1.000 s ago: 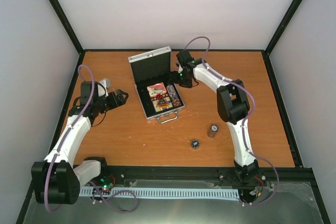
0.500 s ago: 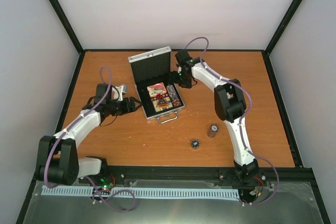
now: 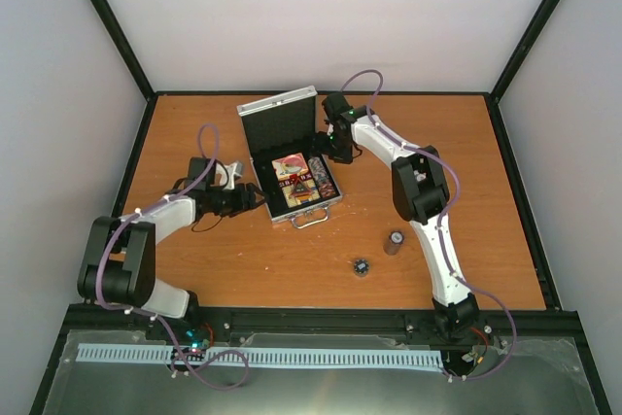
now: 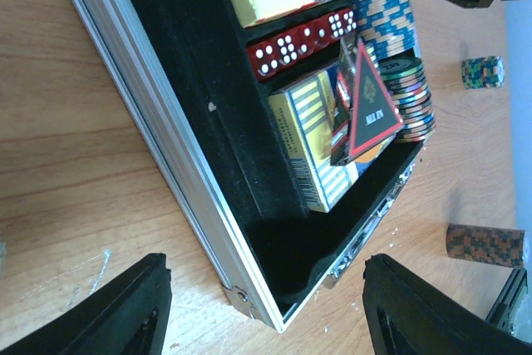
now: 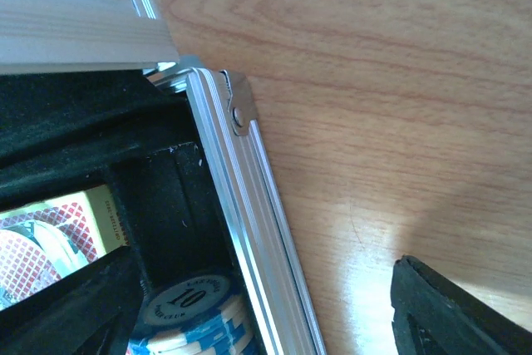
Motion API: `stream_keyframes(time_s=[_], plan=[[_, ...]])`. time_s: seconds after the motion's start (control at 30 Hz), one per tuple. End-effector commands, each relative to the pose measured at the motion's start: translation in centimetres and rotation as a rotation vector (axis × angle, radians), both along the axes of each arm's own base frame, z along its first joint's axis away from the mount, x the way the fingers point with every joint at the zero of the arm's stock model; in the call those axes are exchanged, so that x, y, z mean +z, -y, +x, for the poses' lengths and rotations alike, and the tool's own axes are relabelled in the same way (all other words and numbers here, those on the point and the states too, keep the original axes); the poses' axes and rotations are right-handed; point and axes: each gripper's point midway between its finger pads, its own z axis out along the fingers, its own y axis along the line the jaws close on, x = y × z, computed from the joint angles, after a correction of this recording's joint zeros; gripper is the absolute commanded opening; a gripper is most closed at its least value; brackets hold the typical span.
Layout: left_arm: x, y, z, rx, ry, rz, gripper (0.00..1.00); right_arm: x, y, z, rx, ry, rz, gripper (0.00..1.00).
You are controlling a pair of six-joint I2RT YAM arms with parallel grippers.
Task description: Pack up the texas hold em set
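The silver case [image 3: 303,209] lies open at the table's middle, its lid [image 3: 280,121] standing up at the back. In it are card boxes [image 4: 320,147], red dice [image 4: 303,39], a triangular button [image 4: 370,101] and chip stacks [image 4: 386,6]. My left gripper [image 3: 257,197] is open, its fingers [image 4: 125,309] either side of the case's front left corner [image 4: 249,305], not touching. My right gripper [image 3: 329,150] is open astride the case's right wall [image 5: 249,205] near the hinge, one finger inside by the blue chips [image 5: 191,313]. Two loose chip stacks [image 3: 394,241] [image 3: 361,266] stand on the table.
The two loose stacks also show in the left wrist view, one nearer and one further off [image 4: 483,71]. Black frame rails [image 3: 321,94] and white walls bound the orange table.
My left arm has moved a short way right until its open gripper reached the case's front left corner. My right gripper has stayed at the case's right wall.
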Motion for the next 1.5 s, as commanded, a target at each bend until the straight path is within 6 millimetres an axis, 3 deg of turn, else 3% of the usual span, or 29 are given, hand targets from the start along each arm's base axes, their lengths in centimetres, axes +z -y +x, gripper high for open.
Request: stream_keyframes(time_s=[0.0, 0.17, 0.53, 0.73, 0.83, 0.97, 1.07, 1.23, 1.37, 1.47], plan=[[-0.5, 1.0, 0.3, -0.047, 0.019, -0.029, 0.64, -0.9, 1.3, -0.9, -0.015, -0.052, -0.046, 0.81], [-1.6, 1.6, 0.5, -0.06, -0.008, -0.051, 0.62, -0.8, 1.8, -2.2, -0.022, -0.067, -0.048, 0.8], [-3.4, 1.8, 0.9, -0.058, -0.073, -0.056, 0.49, -1.2, 3.3, -5.7, -0.022, -0.122, -0.066, 0.77], [-3.2, 1.5, 1.0, -0.047, -0.064, -0.035, 0.49, -0.3, 3.2, -5.4, 0.001, -0.083, -0.061, 0.79], [-2.1, 0.5, 1.7, -0.002, -0.023, 0.029, 0.58, 2.4, 2.9, -4.0, 0.026, 0.002, -0.054, 0.82], [0.6, -0.8, 2.8, 0.07, 0.059, 0.093, 0.9, 7.1, 4.3, -2.9, 0.039, 0.139, -0.093, 0.94], [3.1, -2.1, 3.2, 0.139, 0.126, 0.134, 0.99, 9.2, 7.0, -3.7, 0.016, 0.171, -0.123, 0.94], [7.1, -4.2, 3.4, 0.258, 0.254, 0.184, 1.0, 11.5, 15.0, -6.3, -0.102, 0.197, -0.179, 0.94], [8.9, -5.3, 2.5, 0.314, 0.29, 0.205, 1.0, 9.2, 22.7, -9.0, -0.235, 0.111, -0.245, 0.94], [9.4, -5.5, 2.3, 0.319, 0.282, 0.214, 1.0, 7.6, 26.6, -10.4, -0.316, 0.056, -0.268, 0.94]])
